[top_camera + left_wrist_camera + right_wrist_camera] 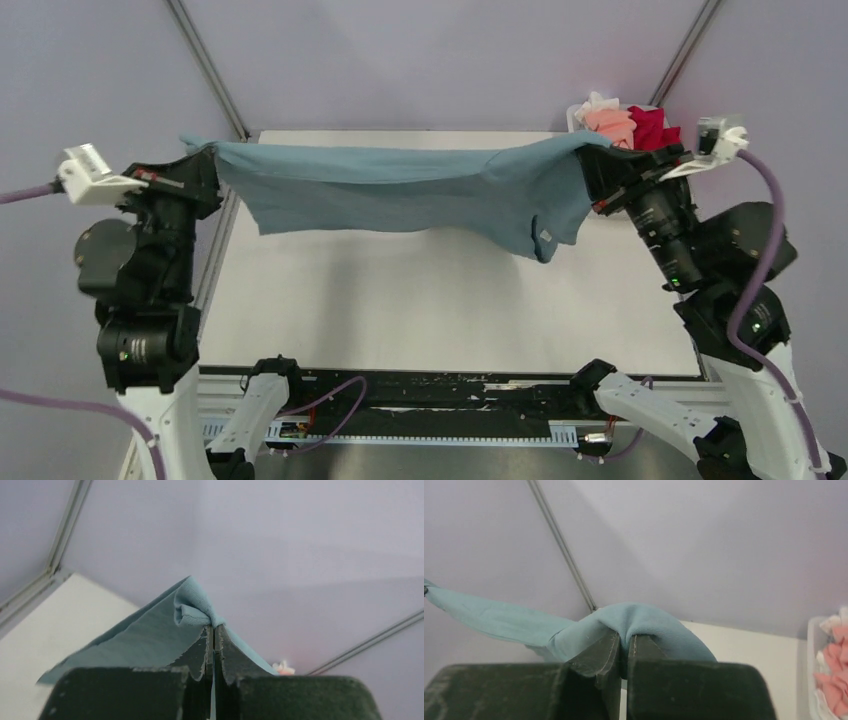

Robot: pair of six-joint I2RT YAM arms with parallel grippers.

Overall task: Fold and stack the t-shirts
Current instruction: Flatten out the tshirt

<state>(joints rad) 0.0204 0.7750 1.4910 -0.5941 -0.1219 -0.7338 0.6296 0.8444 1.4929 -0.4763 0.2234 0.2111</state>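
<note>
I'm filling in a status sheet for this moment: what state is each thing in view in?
blue-grey t-shirt: unfolded, held up and stretched between both grippers, sagging lower towards the right.
left gripper: shut on the blue-grey t-shirt.
right gripper: shut on the blue-grey t-shirt.
pink t-shirt: crumpled in the basket.
red t-shirt: crumpled in the basket.
basket: upright at the far right corner.

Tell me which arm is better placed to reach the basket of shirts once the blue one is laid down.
Right, probably. The right tool holds the blue-grey shirt right beside the basket at the far right corner; the left tool grips the shirt's other end across the table.
</note>
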